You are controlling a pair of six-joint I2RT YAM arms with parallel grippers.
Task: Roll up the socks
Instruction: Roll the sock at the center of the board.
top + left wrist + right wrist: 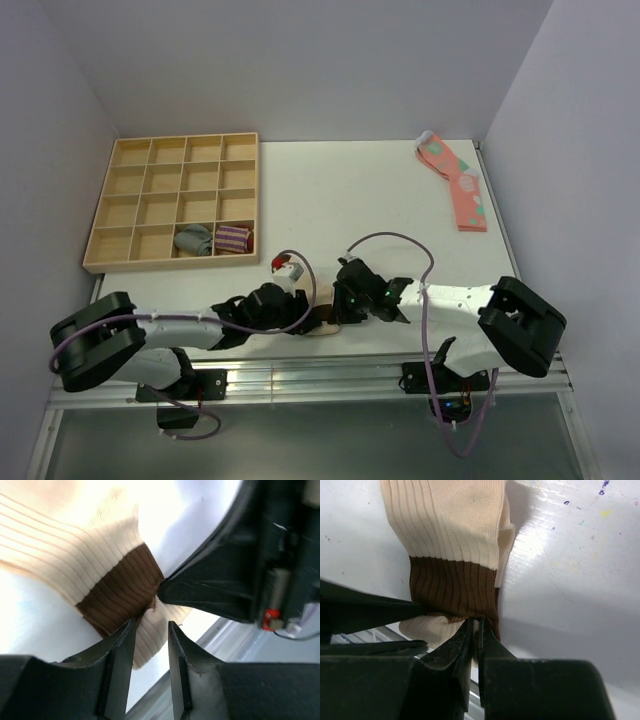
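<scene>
The beige ribbed fabric socks [455, 525], crossed by a dark brown band [452, 585], are laid flat at the near edge of the white surface [340, 200], between the two arms. In the top view they are partly covered by the arms, and a beige stretch, part of the brown band and the pale near end are seen.

In the right wrist view the right end effector [474, 621] is seen closed on the near edge of the brown band, its fingers almost meeting, with the fabric pinched between them. In the left wrist view the left end effector [150, 640] is seen with its fingers parted by a narrow gap. Cream fabric lies just beyond the tips and nothing is clamped. That view alone shows the right end effector's tip pressed into the band from the side, where the band is puckered.

Only the top view shows the rest. A light wooden compartment tray [130, 264] stands at the far left. In its nearest row a grey rolled sock [195, 240] and a purple-striped rolled sock [233, 238] are held in the two rightmost compartments. Flat pink socks with green spots [455, 180] lie at the far right corner, well apart.
</scene>
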